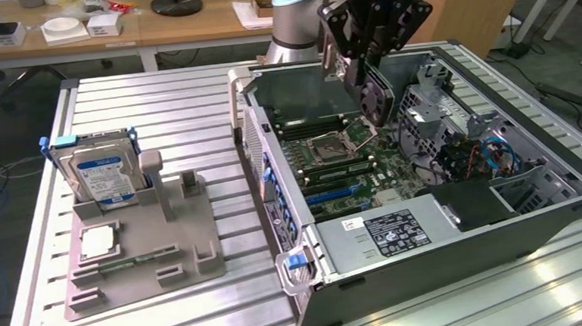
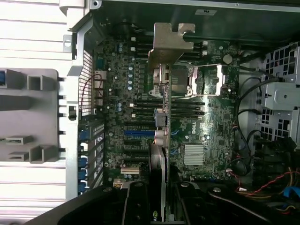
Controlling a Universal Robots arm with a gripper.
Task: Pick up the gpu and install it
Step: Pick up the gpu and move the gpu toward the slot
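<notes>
The gpu (image 1: 370, 94), a thin dark card, hangs edge-down over the open computer case (image 1: 537, 224), above the motherboard (image 1: 357, 163) near the processor socket (image 1: 331, 147). My gripper (image 1: 358, 62) is shut on the card's upper end. In the wrist view the gpu (image 2: 160, 154) appears edge-on between the black fingers (image 2: 136, 201), with its silver bracket (image 2: 169, 43) at the far end. It is held clear above the board, over the row of slots that includes a blue slot (image 2: 139, 132).
A grey fixture (image 1: 139, 248) on the slatted metal table (image 1: 166, 102) holds a hard drive (image 1: 101, 174) upright and a small silver processor chip (image 1: 101, 241). Inside the case are a power supply (image 1: 391, 232), drive cages (image 1: 439, 101) and loose cables (image 1: 473, 159).
</notes>
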